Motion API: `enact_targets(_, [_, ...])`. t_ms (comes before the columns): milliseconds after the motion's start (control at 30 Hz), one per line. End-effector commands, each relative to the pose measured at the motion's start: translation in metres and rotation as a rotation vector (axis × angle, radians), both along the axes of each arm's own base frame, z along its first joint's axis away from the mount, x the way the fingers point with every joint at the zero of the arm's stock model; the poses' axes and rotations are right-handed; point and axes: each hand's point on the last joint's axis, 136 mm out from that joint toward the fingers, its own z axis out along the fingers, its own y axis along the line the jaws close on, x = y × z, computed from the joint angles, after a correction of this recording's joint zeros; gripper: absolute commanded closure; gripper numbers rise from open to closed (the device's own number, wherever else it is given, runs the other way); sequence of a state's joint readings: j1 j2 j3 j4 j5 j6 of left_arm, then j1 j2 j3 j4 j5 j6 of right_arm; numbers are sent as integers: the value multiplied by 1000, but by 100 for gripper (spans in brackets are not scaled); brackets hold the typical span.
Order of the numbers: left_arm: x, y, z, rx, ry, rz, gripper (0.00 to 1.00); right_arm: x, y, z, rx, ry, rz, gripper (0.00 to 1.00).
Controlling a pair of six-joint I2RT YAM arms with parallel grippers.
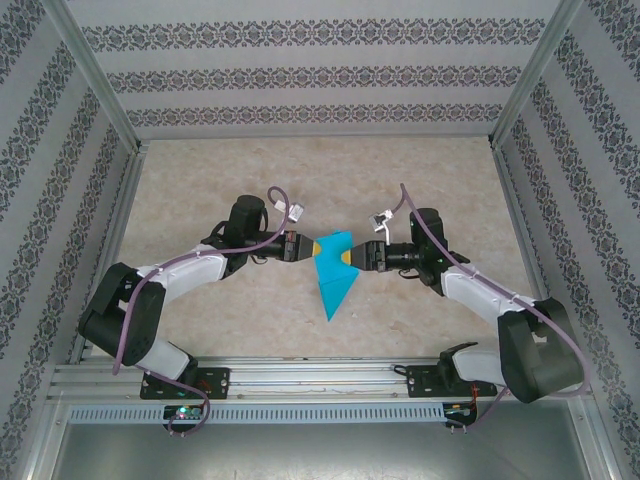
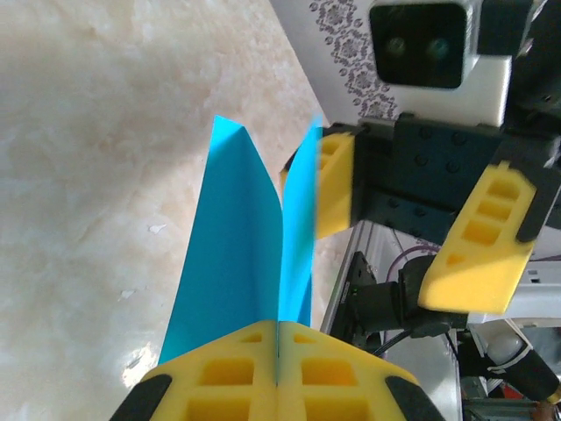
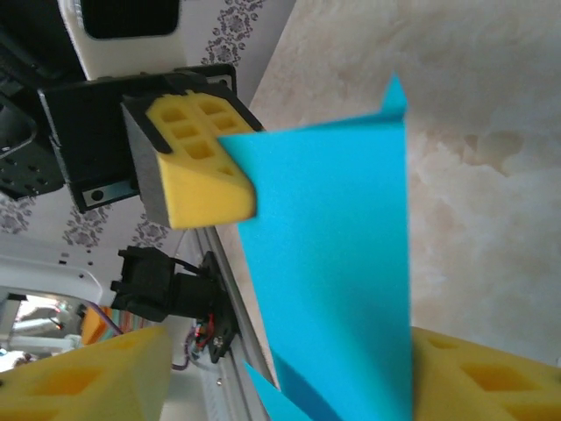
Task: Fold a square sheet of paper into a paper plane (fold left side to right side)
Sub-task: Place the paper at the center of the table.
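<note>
From above, the paper plane (image 1: pixel 333 285) sits at the middle of the marble-patterned table (image 1: pixel 200 190), its pointed end toward 6 o'clock. The left gripper (image 1: pixel 312 247) meets its upper edge from 9 o'clock, and the right gripper (image 1: pixel 350 257) reaches in from 3 o'clock, touching the same upper part.

In the left wrist view, the left gripper (image 2: pixel 277 351) is pinched tight on the paper plane (image 2: pixel 228 254), which rises from between the yellow pads toward 12 o'clock as two upright flaps. At 2 o'clock, the right gripper (image 2: pixel 399 254) stands with its jaws apart, one pad just beside the right flap.

In the right wrist view, the right gripper (image 3: pixel 280 386) has its jaws spread wide, the paper plane (image 3: pixel 342 263) standing between them against the 4 o'clock pad. At 10 o'clock, the left gripper (image 3: pixel 219 175) clamps the sheet's edge.
</note>
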State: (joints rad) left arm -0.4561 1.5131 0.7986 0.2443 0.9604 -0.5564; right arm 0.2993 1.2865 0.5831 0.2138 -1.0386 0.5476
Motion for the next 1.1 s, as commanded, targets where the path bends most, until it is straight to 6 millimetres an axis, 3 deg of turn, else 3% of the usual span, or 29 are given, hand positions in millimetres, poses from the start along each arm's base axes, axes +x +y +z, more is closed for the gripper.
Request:
enact_targets(0, [2, 3, -4, 29, -16, -9, 100, 5, 6, 12, 17, -36, 32, 41])
enact_targets(200, [-1, 5, -9, 35, -4, -11, 100, 19, 8, 11, -3, -40, 16, 54])
enact_targets(333, [-2, 6, -10, 43, -3, -9, 99, 26, 10, 4, -20, -19, 11, 74])
enact_targets(400, [-1, 7, -13, 59, -6, 1, 92, 30, 9, -3, -38, -9, -3, 86])
enact_targets(500, [0, 14, -21, 111, -4, 29, 65, 37, 8, -15, -75, 3, -33, 100])
enact_targets(600, [3, 27, -34, 209, -16, 85, 46, 44, 7, -34, -117, 39, -52, 100])
enact_targets(733, [8, 51, -44, 337, -48, 181, 33, 56, 6, -68, -182, 127, -86, 100])
enact_targets(833, [9, 66, -38, 410, -100, 230, 31, 63, 3, -87, -228, 192, -127, 100])
enact_targets(1067, [-5, 86, -18, 556, -200, 224, 31, 68, -5, -97, -282, 325, -219, 100])
